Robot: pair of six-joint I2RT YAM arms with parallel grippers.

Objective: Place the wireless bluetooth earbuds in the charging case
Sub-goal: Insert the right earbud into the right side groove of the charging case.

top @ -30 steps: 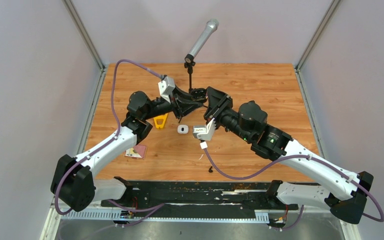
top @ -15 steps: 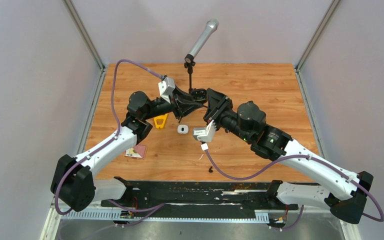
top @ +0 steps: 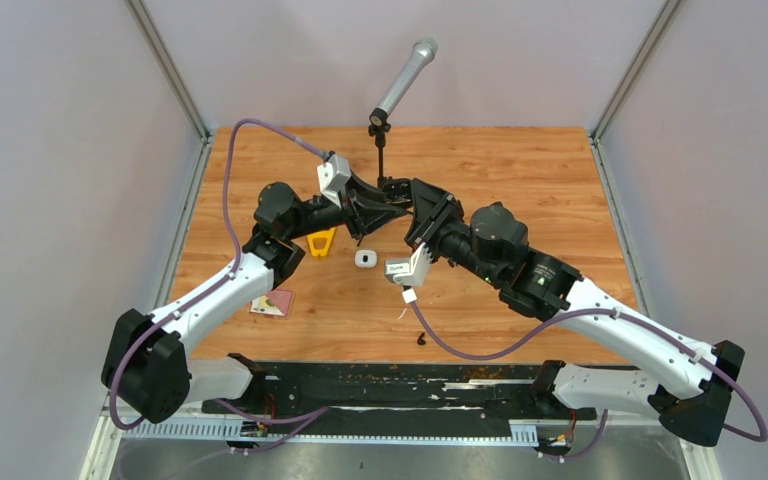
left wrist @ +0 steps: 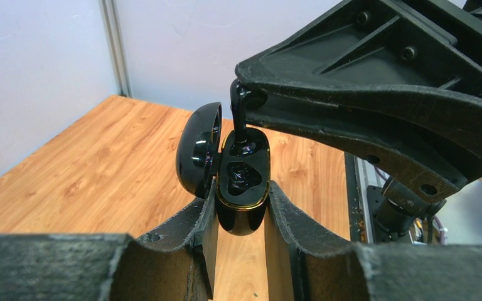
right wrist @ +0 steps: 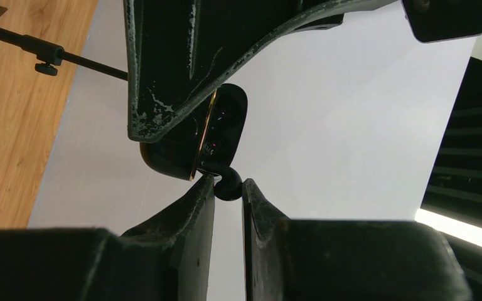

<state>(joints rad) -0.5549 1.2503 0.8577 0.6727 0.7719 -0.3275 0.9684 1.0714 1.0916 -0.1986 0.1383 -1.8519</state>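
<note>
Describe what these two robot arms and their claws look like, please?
Both the left arm and right arm have white lower shells and chunky black joints. A purple cable loops along each, and a grey camera block sits at each wrist. The left gripper and right gripper are black and two-fingered, with scuffed, worn fingers.

No text, brand, number or sign can be read with certainty in any view. A short dark printed line is seen on the white camera housing (top: 407, 263) in the top view, but its letters are too small to be made out. A pink card (top: 273, 302) lies on the tabletop (top: 520, 170), and any print on it is blurred. Faint coloured specks are seen inside the open charging case (right wrist: 224, 120) in the right wrist view; whether they are lettering cannot be told.
</note>
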